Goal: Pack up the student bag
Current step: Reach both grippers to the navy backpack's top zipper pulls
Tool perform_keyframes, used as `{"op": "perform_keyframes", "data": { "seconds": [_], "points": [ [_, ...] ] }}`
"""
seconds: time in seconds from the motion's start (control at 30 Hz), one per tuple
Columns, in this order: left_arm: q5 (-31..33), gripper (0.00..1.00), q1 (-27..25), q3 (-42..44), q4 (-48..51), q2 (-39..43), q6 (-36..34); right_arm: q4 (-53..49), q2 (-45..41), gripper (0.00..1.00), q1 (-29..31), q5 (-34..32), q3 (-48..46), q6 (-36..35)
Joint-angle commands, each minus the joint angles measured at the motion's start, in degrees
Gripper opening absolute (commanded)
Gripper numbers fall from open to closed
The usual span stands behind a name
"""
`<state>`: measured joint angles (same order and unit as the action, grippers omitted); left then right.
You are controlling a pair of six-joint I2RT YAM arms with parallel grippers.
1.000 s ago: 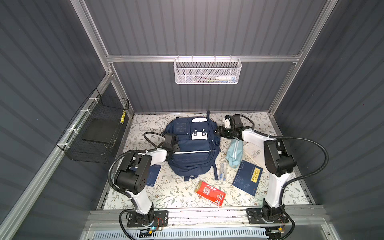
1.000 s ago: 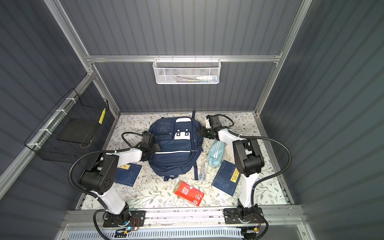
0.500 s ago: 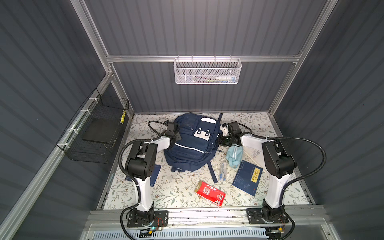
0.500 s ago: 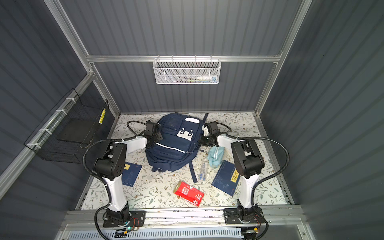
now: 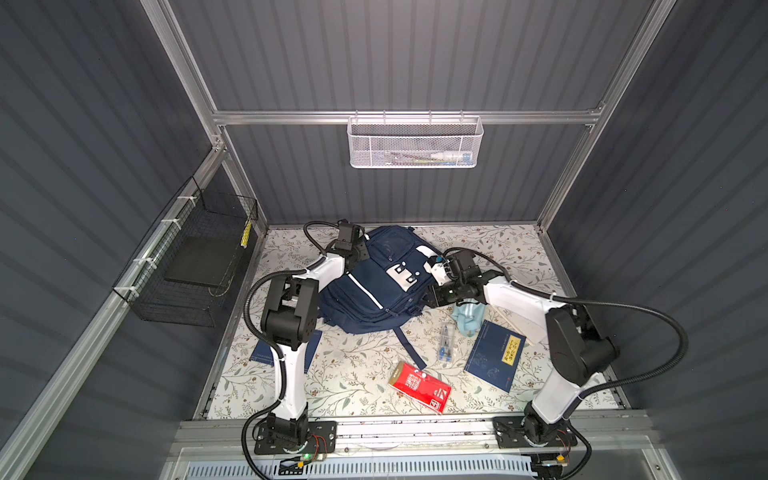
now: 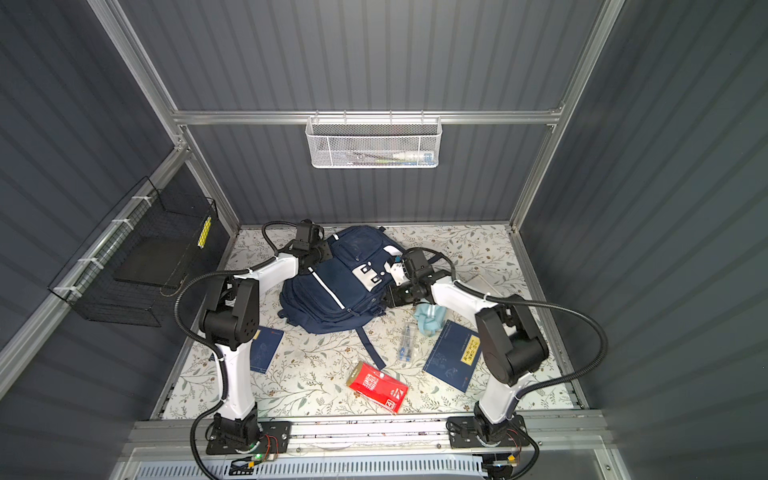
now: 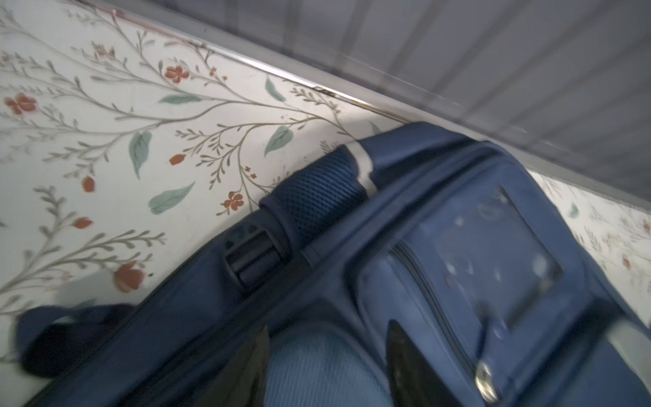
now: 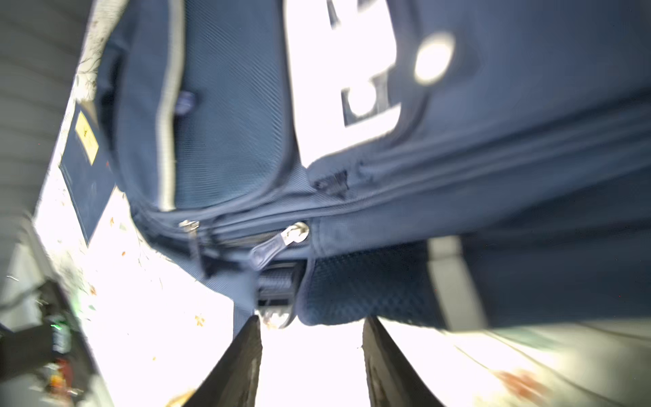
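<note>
Got the bag [image 5: 374, 286] lying toward the back of the mat [image 5: 357, 374], front patch up, top end close to the back wall and turned at a slant. Loose strap [image 5: 409, 349] trailing forward toward the red pack [image 5: 419, 386]. Same story in both top views.

Seeing the left gripper [image 5: 362, 257] down on the bag's back-left edge. Going by the left wrist view: jaws partly apart, bag cloth filling the whole gap between the fingers [image 7: 252, 366]. Can't tell whether pinching or just pressing on the cloth. Pretty blurry there too.

Got the right gripper [image 5: 432, 296] sitting low, just beside the bag's right side. Going by the right wrist view [image 8: 311, 327]: jaws clearly apart, only bright mat in the gap, holding nothing. Tips right up at the mesh strap pad [image 8: 370, 282] and a buckle [image 8: 278, 282], zip pull [image 8: 267, 246] just past those.

Rest of the stuff loose on the mat:
- pouch [image 5: 467, 318] under the right arm, near the bag
- book [image 5: 496, 355] just in front of the pouch
- clear pack [image 5: 445, 343] between strap and book
- second book [image 5: 259, 353] half hidden behind the left arm

Also got a white basket [image 5: 413, 145] hanging on the back wall and a black basket [image 5: 195, 266] on the left wall.
</note>
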<state>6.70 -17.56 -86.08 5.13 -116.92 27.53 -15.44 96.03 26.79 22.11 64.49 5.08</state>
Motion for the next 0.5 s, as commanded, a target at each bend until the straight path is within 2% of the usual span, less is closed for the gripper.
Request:
{"op": "perform_keyframes", "data": {
  "seconds": [0.0,0.1,0.3,0.47],
  "points": [
    [-1.98,0.67,-0.1,6.81,1.68,10.88,-0.7,0.02,-5.23,0.52,-1.53,-4.28,-1.18,-20.86],
    [-4.66,0.68,-0.19,15.73,2.63,19.73,1.26,2.17,-6.47,0.55,-4.19,0.29,-2.12,-31.35],
    [-10.0,0.63,-1.1,33.76,4.23,33.84,5.5,4.8,-2.51,0.58,-2.15,-0.97,-2.36,-53.06],
    [-10.95,0.6,-1.51,43.96,2.17,38.11,8.1,2.72,3.65,0.58,1.67,-5.44,-0.21,-59.49]
  ]
}}
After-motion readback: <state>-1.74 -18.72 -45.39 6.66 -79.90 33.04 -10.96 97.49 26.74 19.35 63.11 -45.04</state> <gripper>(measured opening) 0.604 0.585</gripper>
